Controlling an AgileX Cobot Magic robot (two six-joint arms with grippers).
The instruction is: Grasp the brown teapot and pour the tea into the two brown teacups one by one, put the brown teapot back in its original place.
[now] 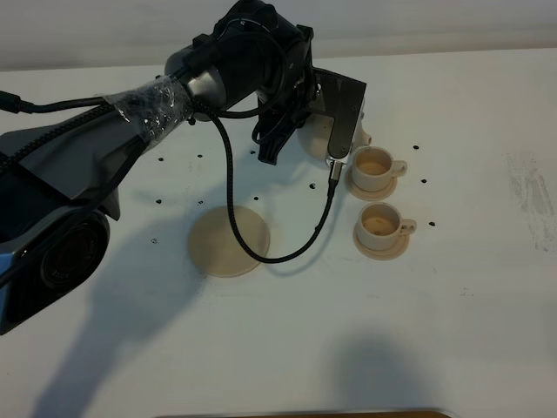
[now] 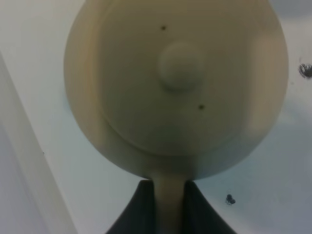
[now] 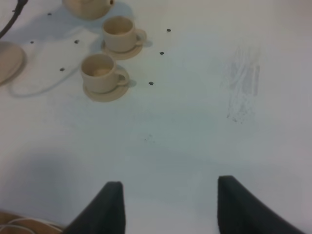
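Brown teapot (image 2: 180,97): round, squat, beige-tan, flat lid with a round knob and two small dark specks. Held by the loop handle, with the left gripper (image 2: 169,214) clamped tight on it and dark fingers (image 2: 139,214) touching either side. Sits toward the far side of the table (image 1: 452,305), just beside the far teacup (image 1: 374,164), spout toward that cup. Well apart from the large saucer (image 1: 209,248).

Two teacups, alike: small, beige-tan, side handles pointing right in the high view, each on a small saucer (image 1: 383,252). Near teacup (image 1: 379,224) just in front of the far one. Darker tan inside both; liquid or shade, cannot tell.

Hard to see:
- Most of the teapot hidden behind the left arm (image 1: 148,109) and its wrist in the high view. Only a slice of body and the spout visible.
- Cut off at the frame edge in the right wrist view.
- Resting on the table or lifted: cannot tell.
- Left wrist view soft-focus.

Around:
- Black cable (image 1: 228,174) looping from the wrist across the large saucer's right part.
- Small dark dots scattered over the white table.
- Grey scuff mark (image 3: 243,83) toward the right side.
- Right gripper (image 3: 170,207) spread wide, holding nothing, over open table, well apart from the cups.
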